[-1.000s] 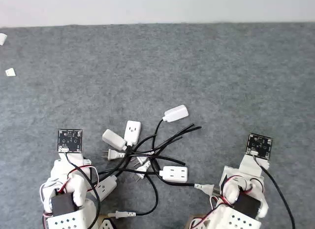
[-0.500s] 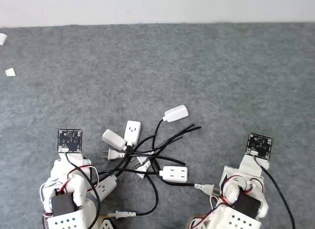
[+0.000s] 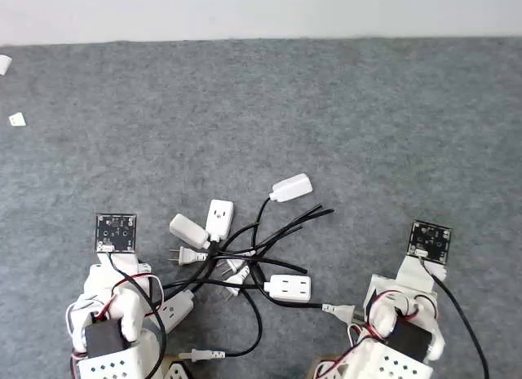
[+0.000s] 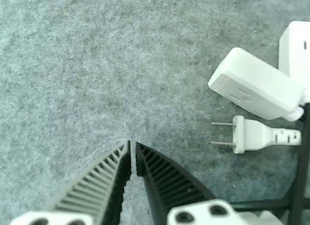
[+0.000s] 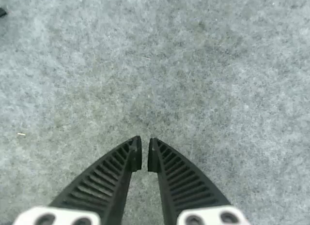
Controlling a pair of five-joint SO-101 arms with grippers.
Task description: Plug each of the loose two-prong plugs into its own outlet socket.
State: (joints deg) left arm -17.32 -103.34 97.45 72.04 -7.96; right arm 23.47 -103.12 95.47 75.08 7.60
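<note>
While both arms are set at the bottom edge of the high view, left arm [image 3: 114,318] at lower left and right arm [image 3: 400,322] at lower right, the left gripper [image 4: 133,152] is seen w/ fingers closed, tips almost touching, nothing held. The right gripper [image 5: 144,151] is likewise closed on nothing, over bare grey mat [image 5: 193,55]. A tangle of black cords [image 3: 253,257] is spread at lower centre, btwn the arms. One two-prong plug [image 3: 189,255] is laid at the tangle's left side, prongs pointed left, just below a tilted socket block [image 3: 188,230], not inserted. A second socket block [image 3: 219,218] is set right beside it. A far socket block [image 3: 291,187] is placed upper right of the tangle, a low socket block [image 3: 289,288] lower right. A second plug [image 3: 341,313] is laid just beside the right arm, a third plug [image 3: 204,355] near the bottom edge, both loose.
</note>
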